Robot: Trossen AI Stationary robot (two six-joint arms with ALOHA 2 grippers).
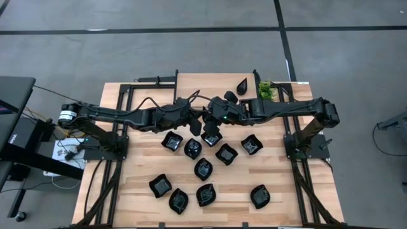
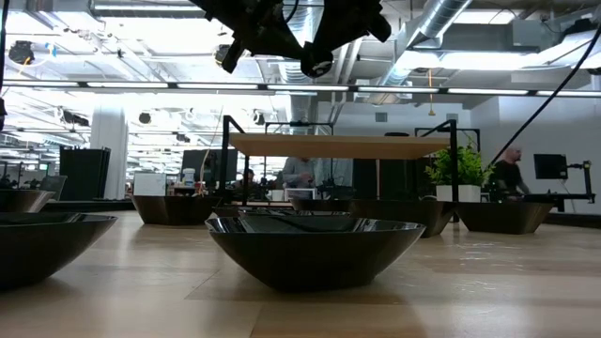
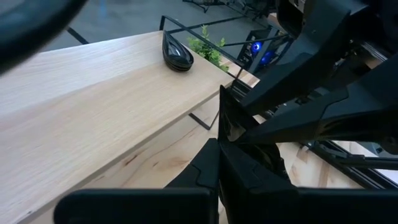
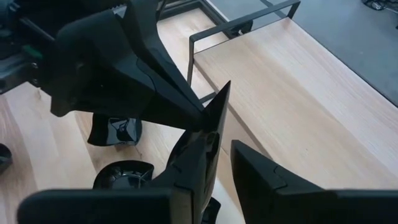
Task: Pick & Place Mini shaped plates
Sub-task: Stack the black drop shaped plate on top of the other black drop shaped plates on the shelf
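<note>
High view showed both arms meeting over the back half of the table (image 1: 299, 191), just in front of the raised shelf (image 1: 203, 83). The left gripper (image 1: 201, 118) and right gripper (image 1: 211, 119) were nearly tip to tip, well above the boards.

Left wrist view showed the left gripper (image 3: 219, 146) with its fingers pressed together on the held plate (image 3: 224, 115), which stood on edge with its thin rim pointing up. The right arm's fingers reached the same plate from the other side.

Right wrist view showed the right gripper (image 4: 224, 142) with its fingers apart. The held plate (image 4: 216, 109) lay against one finger, and bare wood showed in the gap to the other, so the right gripper had no clamp on it.

About ten other plates (image 1: 203, 168) lay loosely over the table's middle and front, several near one another, two close to the front edge. Bare wood remained along the left and right edges.

The shelf was mostly bare. A small stack of plates sat near its back edge, just beside the plant (image 1: 266, 90) at the right corner.

Low view showed a front plate (image 2: 315, 246) close to the lens.
</note>
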